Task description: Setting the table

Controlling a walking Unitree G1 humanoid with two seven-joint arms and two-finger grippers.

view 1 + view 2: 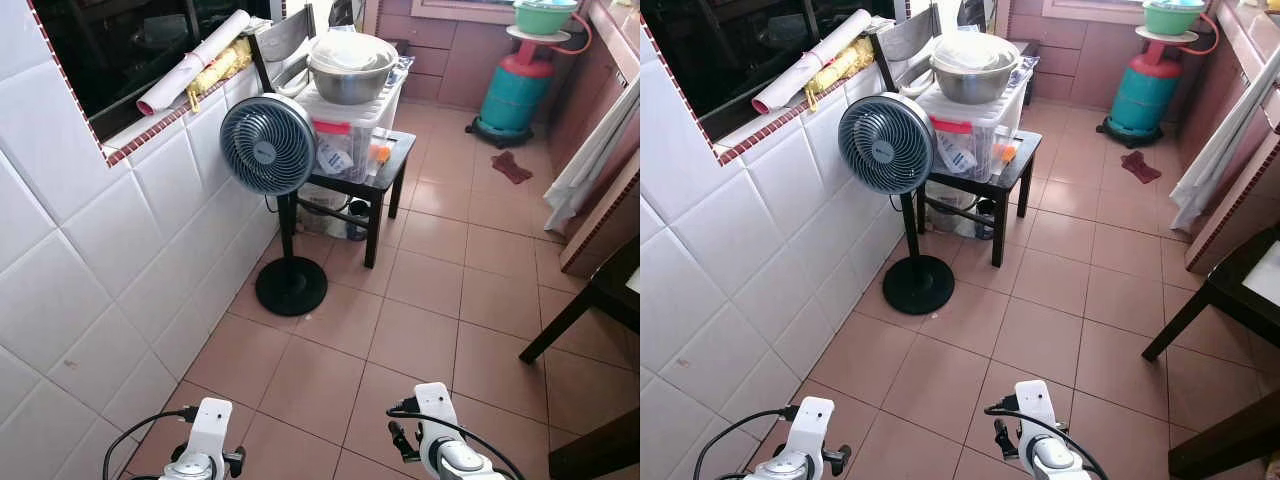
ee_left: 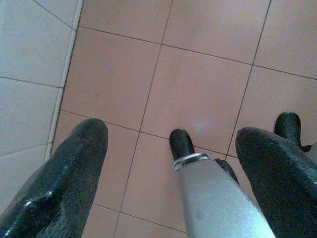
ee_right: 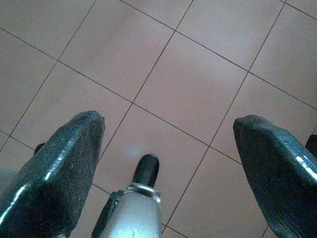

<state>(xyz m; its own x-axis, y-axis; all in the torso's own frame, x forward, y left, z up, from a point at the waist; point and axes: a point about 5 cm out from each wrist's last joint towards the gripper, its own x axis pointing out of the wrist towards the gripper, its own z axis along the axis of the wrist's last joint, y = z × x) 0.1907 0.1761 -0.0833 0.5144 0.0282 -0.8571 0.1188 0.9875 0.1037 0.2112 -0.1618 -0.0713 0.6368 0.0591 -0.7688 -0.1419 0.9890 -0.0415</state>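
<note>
I stand on a floor of reddish tiles (image 1: 400, 330) with both arms hanging low. My left arm (image 1: 205, 440) and right arm (image 1: 440, 440) show at the bottom of the eye views. My left gripper (image 2: 171, 129) is open over bare floor tiles, and my right gripper (image 3: 168, 119) is open the same way, with nothing between the fingers of either. A dark table (image 1: 610, 290) juts in at the right edge. Ahead, a metal bowl (image 1: 352, 68) with a white cover sits on a clear plastic box (image 1: 345, 135) on a black chair.
A grey standing fan (image 1: 268, 145) with a round black base (image 1: 291, 286) stands by the white tiled wall (image 1: 100, 260) on my left. A teal gas cylinder (image 1: 515, 90) stands at the far end, and a white cloth (image 1: 590, 165) hangs at the right.
</note>
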